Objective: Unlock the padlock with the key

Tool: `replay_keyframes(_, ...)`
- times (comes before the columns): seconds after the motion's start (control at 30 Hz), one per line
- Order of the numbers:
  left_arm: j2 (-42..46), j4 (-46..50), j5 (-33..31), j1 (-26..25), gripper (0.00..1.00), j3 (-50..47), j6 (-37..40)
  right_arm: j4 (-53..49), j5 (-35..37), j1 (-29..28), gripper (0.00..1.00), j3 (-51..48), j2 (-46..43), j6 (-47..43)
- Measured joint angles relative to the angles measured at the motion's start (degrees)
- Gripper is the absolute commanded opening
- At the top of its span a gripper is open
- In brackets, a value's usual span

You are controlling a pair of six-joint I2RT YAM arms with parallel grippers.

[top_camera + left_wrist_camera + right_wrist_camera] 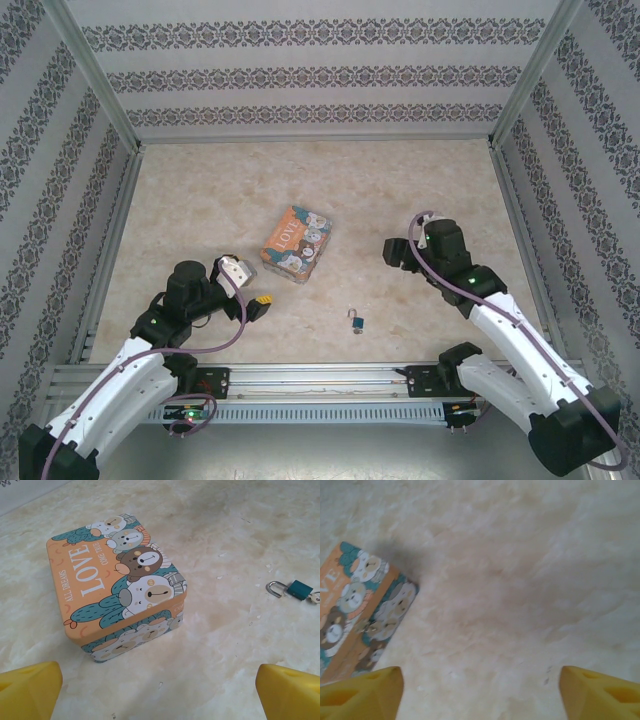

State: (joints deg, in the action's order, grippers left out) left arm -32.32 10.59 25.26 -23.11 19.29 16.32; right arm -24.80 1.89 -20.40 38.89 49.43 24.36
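The tiny padlock (356, 323) lies on the marble-look table near the front edge, between the two arms. In the left wrist view its bluish body (299, 589) and thin metal shackle (273, 588) lie flat at the far right. A small silvery piece (315, 598) sits at the body's end; it looks like the key, but it is too small to be sure. My left gripper (258, 300) (160, 695) is open, well left of the padlock, with nothing between its yellow fingers (30, 687). My right gripper (396, 251) (480, 695) is open and hangs over bare table, behind the padlock.
An orange-and-teal "LOVE" tin (297, 244) (117, 580) (355, 610) with cartoon bears stands mid-table between the grippers, just ahead of the left one. Patterned walls (310, 75) and metal rails enclose the table on three sides.
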Motion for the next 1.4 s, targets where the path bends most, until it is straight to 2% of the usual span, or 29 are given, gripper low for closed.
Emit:
replay_keyframes(0.13, -0.2, 0.0, 0.0, 0.0, 0.99, 0.0, 0.0, 2.4, 2.9, 3.5, 0.98, -0.1, -0.3, -5.4)
replay_keyframes(0.4, -0.4, 0.0, -0.2, 0.0, 0.99, 0.0, 0.0, 10.5, 4.9, 9.5, 0.98, -4.2, -0.3, -14.0)
replay_keyframes(0.73, -0.6, 0.0, -0.3, 0.0, 0.99, 0.0, 0.0, 25.4, 5.2, 10.9, 0.98, -12.1, 0.9, -21.7)
replay_keyframes(1.13, -0.9, 0.0, -0.4, 0.0, 0.99, 0.0, 0.1, 48.9, 4.9, 12.5, 0.98, -21.4, 10.8, -23.3)
replay_keyframes(1.4, -0.9, 0.0, -1.6, 0.0, 0.99, 0.0, 0.3, 64.6, 3.1, 13.2, 0.98, -23.1, 20.9, -24.8)
